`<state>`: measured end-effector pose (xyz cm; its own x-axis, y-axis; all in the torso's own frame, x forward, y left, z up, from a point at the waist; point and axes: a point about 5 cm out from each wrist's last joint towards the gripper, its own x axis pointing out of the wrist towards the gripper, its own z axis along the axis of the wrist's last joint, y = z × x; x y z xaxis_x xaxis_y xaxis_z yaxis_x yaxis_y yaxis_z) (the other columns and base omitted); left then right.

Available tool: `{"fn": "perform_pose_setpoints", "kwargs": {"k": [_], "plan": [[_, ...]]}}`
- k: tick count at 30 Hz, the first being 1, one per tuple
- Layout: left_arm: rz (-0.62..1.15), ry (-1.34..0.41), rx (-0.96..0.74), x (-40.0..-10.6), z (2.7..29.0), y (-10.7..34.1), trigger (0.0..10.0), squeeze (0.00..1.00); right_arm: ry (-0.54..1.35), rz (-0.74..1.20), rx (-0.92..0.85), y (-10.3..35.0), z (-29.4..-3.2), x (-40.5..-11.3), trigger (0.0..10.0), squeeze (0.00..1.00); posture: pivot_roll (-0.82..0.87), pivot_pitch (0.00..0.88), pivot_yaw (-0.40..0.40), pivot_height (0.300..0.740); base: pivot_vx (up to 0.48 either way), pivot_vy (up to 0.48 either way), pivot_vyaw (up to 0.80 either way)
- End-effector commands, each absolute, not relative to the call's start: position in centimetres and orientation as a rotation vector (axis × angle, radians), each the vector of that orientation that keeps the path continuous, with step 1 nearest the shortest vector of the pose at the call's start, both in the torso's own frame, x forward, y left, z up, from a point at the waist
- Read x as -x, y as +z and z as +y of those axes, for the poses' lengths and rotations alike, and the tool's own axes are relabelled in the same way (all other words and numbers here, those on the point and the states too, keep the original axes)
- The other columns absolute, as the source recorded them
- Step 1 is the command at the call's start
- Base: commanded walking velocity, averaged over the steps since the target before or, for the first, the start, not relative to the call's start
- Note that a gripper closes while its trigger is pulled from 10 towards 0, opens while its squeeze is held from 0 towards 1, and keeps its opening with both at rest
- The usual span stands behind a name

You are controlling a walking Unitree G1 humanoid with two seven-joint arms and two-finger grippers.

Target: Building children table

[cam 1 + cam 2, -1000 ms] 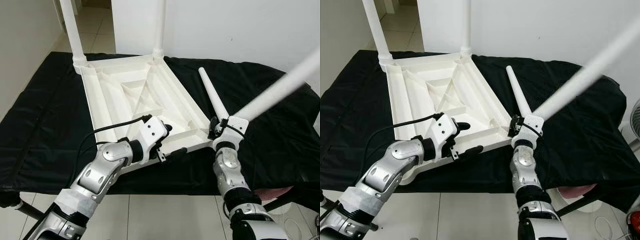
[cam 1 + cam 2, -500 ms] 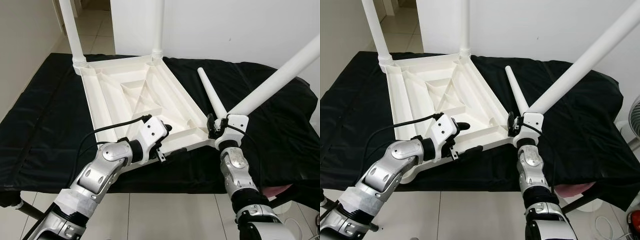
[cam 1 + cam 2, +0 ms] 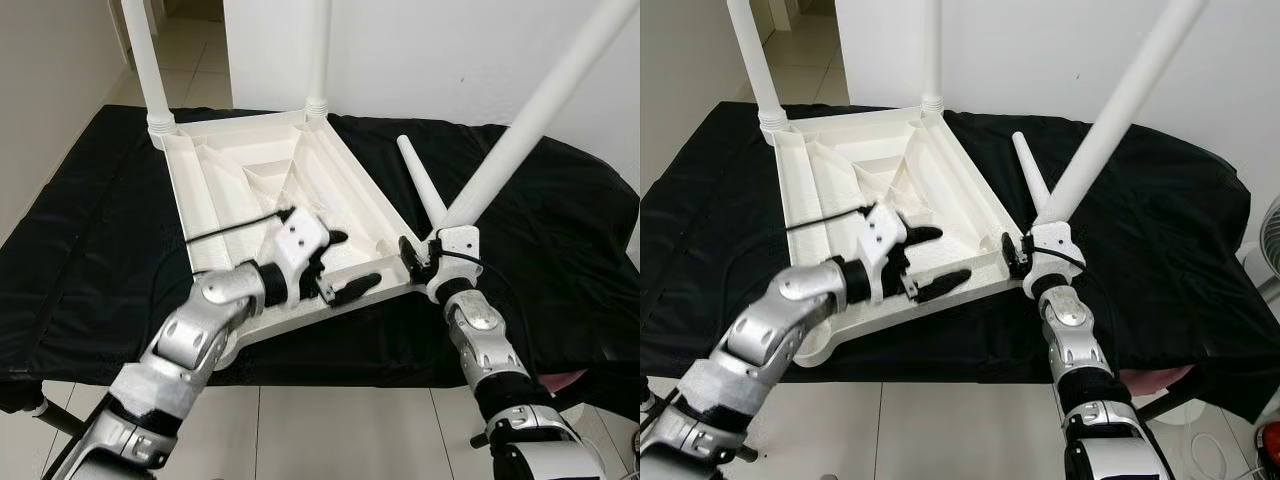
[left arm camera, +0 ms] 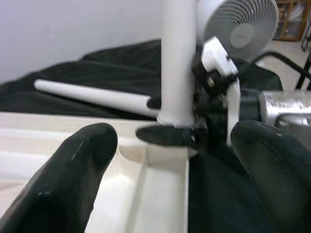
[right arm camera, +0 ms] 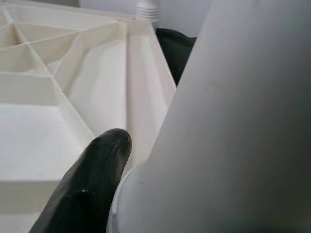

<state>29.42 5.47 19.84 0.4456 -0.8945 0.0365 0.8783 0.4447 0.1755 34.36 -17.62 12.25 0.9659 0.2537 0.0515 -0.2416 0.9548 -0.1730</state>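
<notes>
1. The right gripper (image 3: 1025, 255) is clamped on the lower end of a white table leg (image 3: 1110, 120), which slants up and away toward the wall, its base at the near right corner of the overturned tabletop (image 3: 835, 195).
2. Whether that base is seated in the corner socket is hard to tell.
3. The left gripper (image 3: 345, 265) hovers over the tabletop's near edge with its two black fingers (image 4: 73, 174) spread wide, holding nothing.
4. The tabletop lies underside up on a black cloth (image 3: 90, 240), with two legs (image 3: 145, 65) standing upright at its far corners.
5. A loose leg (image 3: 1028, 185) lies on the cloth just beside the tabletop's right edge.
6. A fan (image 4: 240, 24) stands beyond the table.
</notes>
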Motion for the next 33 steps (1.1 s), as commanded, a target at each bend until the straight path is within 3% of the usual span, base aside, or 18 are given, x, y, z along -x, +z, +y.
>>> {"fn": "perform_pose_setpoints", "kwargs": {"k": [1,2,3,4,20,33], "plan": [[-0.134,-1.147,-0.149,-29.3,5.3,20.1,10.0,1.00,0.281,-0.081,0.191,12.9,-17.4,-34.6,10.0,0.00,-0.04,0.000,-0.040,0.740,0.000,0.000,0.00],[-0.168,-1.135,-0.155,-29.5,5.0,20.9,10.0,0.73,0.338,-0.087,0.211,13.4,-17.1,-34.6,10.0,0.00,-0.04,0.000,-0.044,0.740,0.000,0.000,0.00],[-0.168,-1.135,-0.155,-29.5,5.0,20.9,10.0,0.73,0.338,-0.087,0.211,13.4,-17.1,-34.6,10.0,0.00,-0.04,0.000,-0.044,0.740,0.000,0.000,0.00],[-0.218,-1.129,-0.148,-30.0,4.6,22.4,10.0,0.00,0.446,-0.092,0.249,14.1,-16.5,-34.6,10.0,0.00,-0.05,0.000,-0.045,0.740,0.000,0.000,0.00],[-0.271,-1.130,-0.102,-32.0,2.8,26.3,10.0,0.00,0.939,-0.029,0.414,15.8,-15.0,-33.5,10.0,0.00,-0.05,0.000,-0.046,0.740,0.000,0.000,0.00],[-0.199,-1.056,-0.065,-33.5,2.9,26.7,10.0,0.00,1.073,0.026,0.430,15.6,-14.5,-32.8,10.0,0.00,-0.04,0.000,-0.043,0.740,0.000,0.000,0.00]]}}
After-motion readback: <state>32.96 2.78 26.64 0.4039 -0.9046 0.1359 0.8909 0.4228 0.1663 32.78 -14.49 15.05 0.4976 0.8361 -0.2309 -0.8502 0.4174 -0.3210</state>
